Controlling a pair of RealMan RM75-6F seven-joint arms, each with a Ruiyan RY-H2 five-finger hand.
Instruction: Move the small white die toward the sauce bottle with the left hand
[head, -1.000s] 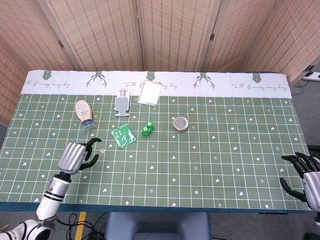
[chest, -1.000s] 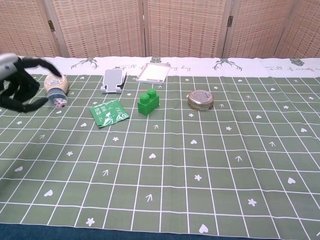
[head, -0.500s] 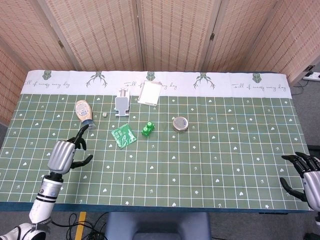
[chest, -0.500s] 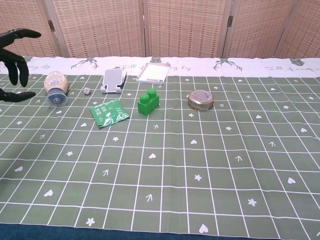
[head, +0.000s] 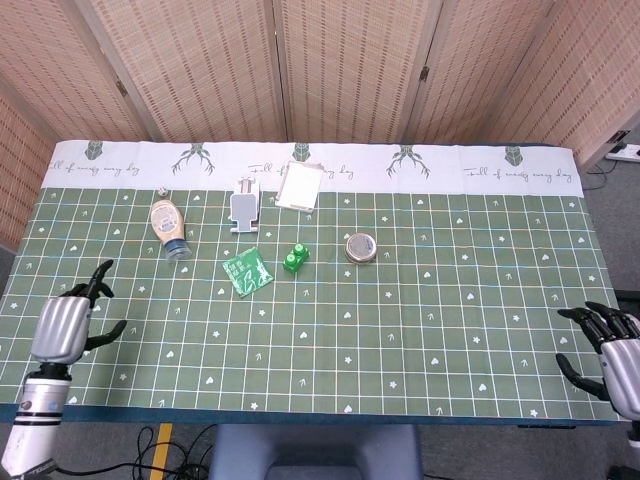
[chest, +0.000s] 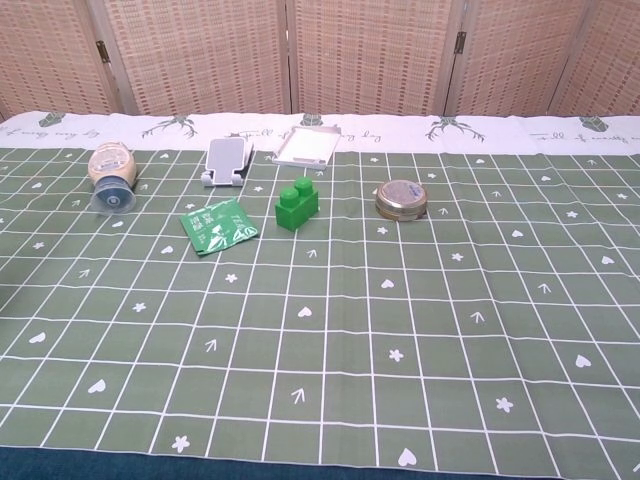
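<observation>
The sauce bottle (head: 168, 225) lies on its side at the left of the green mat, cap toward me; the chest view shows the bottle (chest: 110, 172) too. A tiny white speck, the die (head: 162, 191), sits just beyond the bottle's far end. The chest view does not show the die. My left hand (head: 65, 325) hovers at the near left edge, far from both, fingers apart and holding nothing. At the near right corner my right hand (head: 608, 350) is also empty with its fingers spread. Neither hand appears in the chest view.
A phone stand (head: 243, 205) and a white box (head: 299, 186) stand at the back centre. A green packet (head: 246, 271), a green brick (head: 294, 258) and a round tin (head: 360, 247) lie mid-table.
The die left my left hand, travelled past the bottle's right side and now rests beyond its far end. My left hand has drawn back toward the near left edge.
</observation>
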